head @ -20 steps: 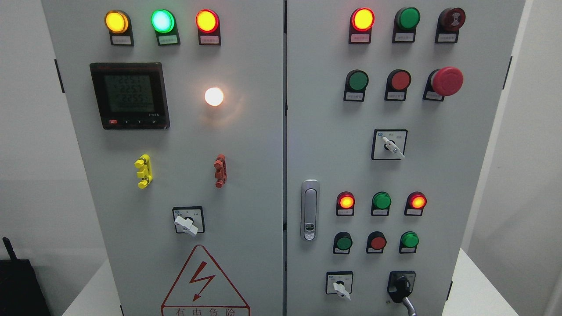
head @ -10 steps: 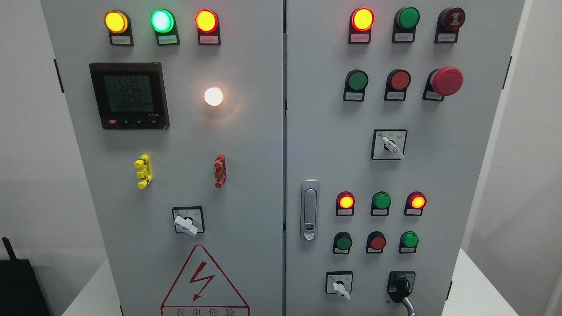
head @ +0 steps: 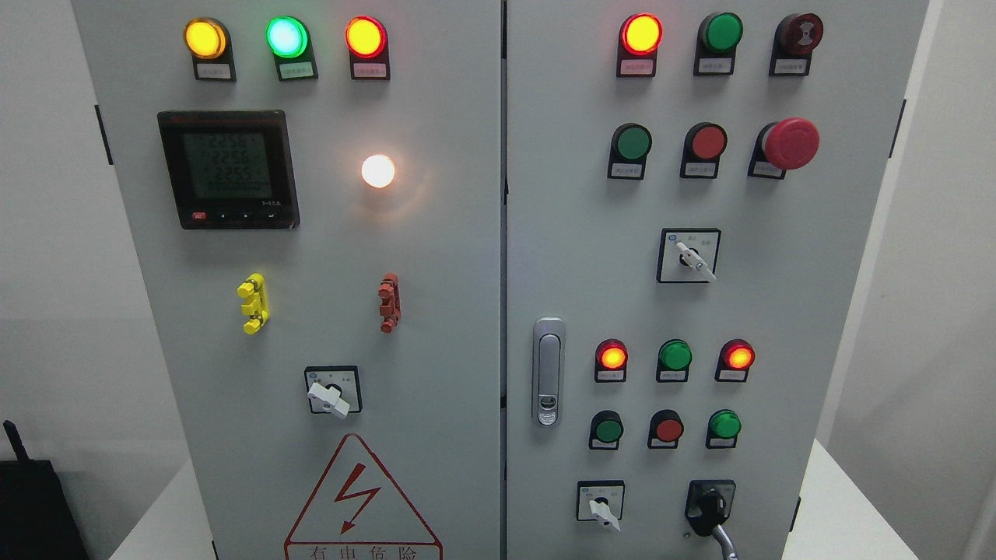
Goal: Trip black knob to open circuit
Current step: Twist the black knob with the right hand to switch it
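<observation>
The black knob point(head: 710, 505) sits low on the right door of the gray cabinet point(head: 436, 311), beside a small white switch point(head: 601, 509). No robot hand shows, so I cannot tell its state.

Illumination is even and bright; focus is sharp across the grey cabinet point(head: 436, 257). The white indicator lamp point(head: 378, 171) is overexposed, casting a warm halo. Small label print is illegible.
</observation>
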Action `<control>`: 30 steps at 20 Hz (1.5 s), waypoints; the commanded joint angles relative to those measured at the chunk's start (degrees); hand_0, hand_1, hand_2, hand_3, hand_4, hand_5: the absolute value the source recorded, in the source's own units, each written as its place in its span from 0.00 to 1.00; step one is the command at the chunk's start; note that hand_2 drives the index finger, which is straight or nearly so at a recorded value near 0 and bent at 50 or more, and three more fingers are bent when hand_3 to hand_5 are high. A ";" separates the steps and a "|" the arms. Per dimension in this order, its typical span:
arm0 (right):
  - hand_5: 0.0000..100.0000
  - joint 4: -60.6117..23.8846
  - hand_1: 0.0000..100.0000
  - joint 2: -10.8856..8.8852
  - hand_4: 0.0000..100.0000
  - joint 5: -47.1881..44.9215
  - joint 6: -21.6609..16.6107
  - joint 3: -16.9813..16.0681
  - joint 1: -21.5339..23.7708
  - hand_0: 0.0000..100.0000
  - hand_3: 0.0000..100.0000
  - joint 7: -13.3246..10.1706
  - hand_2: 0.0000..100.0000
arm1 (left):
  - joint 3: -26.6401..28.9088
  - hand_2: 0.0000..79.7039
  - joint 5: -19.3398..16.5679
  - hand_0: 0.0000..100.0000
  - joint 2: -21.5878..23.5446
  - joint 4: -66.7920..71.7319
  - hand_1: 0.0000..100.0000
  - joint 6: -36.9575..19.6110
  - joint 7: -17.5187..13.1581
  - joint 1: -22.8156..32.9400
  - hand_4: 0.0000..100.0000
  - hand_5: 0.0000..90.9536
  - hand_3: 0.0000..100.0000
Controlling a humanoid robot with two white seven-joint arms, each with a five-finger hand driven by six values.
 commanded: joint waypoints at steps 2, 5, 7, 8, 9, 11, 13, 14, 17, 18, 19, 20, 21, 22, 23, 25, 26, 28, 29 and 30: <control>0.92 -2.12 0.73 0.07 0.93 0.33 -1.37 2.87 -1.79 0.71 1.00 3.03 0.00 | 0.07 0.00 0.14 0.12 -0.09 -0.01 0.39 -0.09 0.01 -0.14 0.00 0.00 0.00; 0.92 -2.21 0.73 0.07 0.93 0.33 -1.46 3.13 -1.70 0.71 1.00 3.11 0.00 | 0.07 0.00 0.14 0.12 -0.09 -0.01 0.39 0.00 0.01 -0.23 0.00 0.00 0.00; 0.92 -2.29 0.73 0.07 0.93 0.33 -1.46 3.40 -1.70 0.71 1.00 3.11 0.00 | 0.07 0.00 0.14 0.12 -0.09 -0.01 0.39 -0.09 0.01 -0.14 0.00 0.00 0.00; 0.92 -2.29 0.73 0.07 0.93 0.33 -1.46 3.40 -1.79 0.71 1.00 3.11 0.00 | 0.07 0.00 0.14 0.12 -0.09 -0.01 0.39 0.00 0.01 -0.14 0.00 0.00 0.00; 0.92 -2.29 0.73 0.07 0.93 0.33 -1.46 3.40 -1.79 0.71 1.00 3.11 0.00 | 0.07 0.00 0.14 0.12 -0.09 -0.01 0.39 -0.09 0.01 -0.14 0.00 0.00 0.00; 0.92 -2.29 0.73 0.07 0.93 0.33 -1.46 3.40 -1.79 0.71 1.00 3.11 0.00 | 0.07 0.00 0.14 0.12 -0.09 -0.01 0.39 -0.09 0.01 -0.14 0.00 0.00 0.00; 0.92 -2.21 0.73 0.07 0.93 0.33 -1.46 3.40 -1.79 0.71 1.00 3.11 0.00 | 0.07 0.00 0.14 0.12 -0.09 -0.01 0.39 -0.09 0.01 -0.23 0.00 0.00 0.00; 0.92 -2.21 0.73 0.07 0.93 0.33 -1.46 3.40 -1.79 0.71 1.00 3.11 0.00 | 0.07 0.00 0.14 0.12 -0.09 -0.01 0.39 -0.09 0.01 -0.14 0.00 0.00 0.00; 0.92 -2.21 0.73 0.07 0.93 0.33 -1.46 3.31 -1.70 0.71 1.00 3.03 0.00 | 0.07 0.00 0.14 0.12 -0.09 -0.01 0.39 -0.09 0.01 -0.14 0.00 0.00 0.00; 0.92 -2.21 0.73 0.07 0.93 0.33 -1.46 3.31 -1.62 0.71 1.00 3.03 0.00 | 0.07 0.00 0.14 0.12 -0.09 -0.01 0.39 -0.09 0.01 -0.14 0.00 0.00 0.00; 0.92 -2.21 0.73 0.07 0.93 0.33 -1.37 3.31 -1.61 0.71 1.00 3.03 0.00 | 0.07 0.00 0.14 0.12 -0.09 -0.01 0.39 -0.09 0.01 -0.14 0.00 0.00 0.00; 0.92 -2.21 0.73 0.07 0.93 0.33 -1.37 3.31 -1.53 0.71 1.00 3.03 0.00 | 0.07 0.00 0.14 0.12 -0.09 -0.01 0.39 -0.09 0.01 -0.14 0.00 0.00 0.00; 0.92 -2.21 0.73 0.07 0.93 0.33 -1.37 3.31 -1.44 0.71 1.00 3.03 0.00 | 0.07 0.00 0.14 0.12 -0.09 -0.01 0.39 -0.09 0.01 -0.23 0.00 0.00 0.00; 0.92 -2.21 0.73 0.07 0.93 0.33 -1.37 3.31 -1.35 0.71 1.00 3.03 0.00 | 0.07 0.00 0.14 0.12 -0.09 -0.01 0.39 -0.09 0.01 -0.23 0.00 0.00 0.00; 0.92 -2.21 0.73 0.07 0.92 0.33 -1.37 3.31 -1.26 0.71 1.00 3.03 0.00 | 0.07 0.00 0.14 0.12 -0.09 -0.01 0.39 -0.09 0.01 -0.14 0.00 0.00 0.00; 0.92 -2.21 0.73 0.07 0.92 0.33 -1.37 3.22 -1.18 0.71 1.00 3.03 0.00 | 0.07 0.00 0.14 0.12 -0.09 -0.01 0.39 -0.09 0.01 -0.23 0.00 0.00 0.00; 0.92 -2.12 0.73 0.07 0.92 0.33 -1.37 3.13 -1.18 0.71 1.00 3.03 0.00 | 0.07 0.00 0.14 0.12 -0.09 -0.01 0.39 -0.09 0.01 -0.14 0.00 0.00 0.00; 0.91 -2.03 0.73 -0.02 0.92 0.33 -1.37 2.78 -1.18 0.71 1.00 3.03 0.00 | 0.07 0.00 0.14 0.12 -0.09 -0.01 0.39 -0.09 0.01 -0.14 0.00 0.00 0.00; 0.91 -2.03 0.73 -0.11 0.92 0.33 -1.37 2.70 -1.09 0.71 1.00 3.03 0.00 | 0.07 0.00 0.14 0.12 -0.09 -0.01 0.39 -0.09 0.01 -0.14 0.00 0.00 0.00; 0.91 -2.12 0.73 -0.11 0.92 0.33 -1.37 2.69 -1.00 0.72 1.00 3.03 0.00 | 0.07 0.00 0.14 0.12 -0.09 -0.01 0.39 -0.09 0.01 -0.14 0.00 0.00 0.00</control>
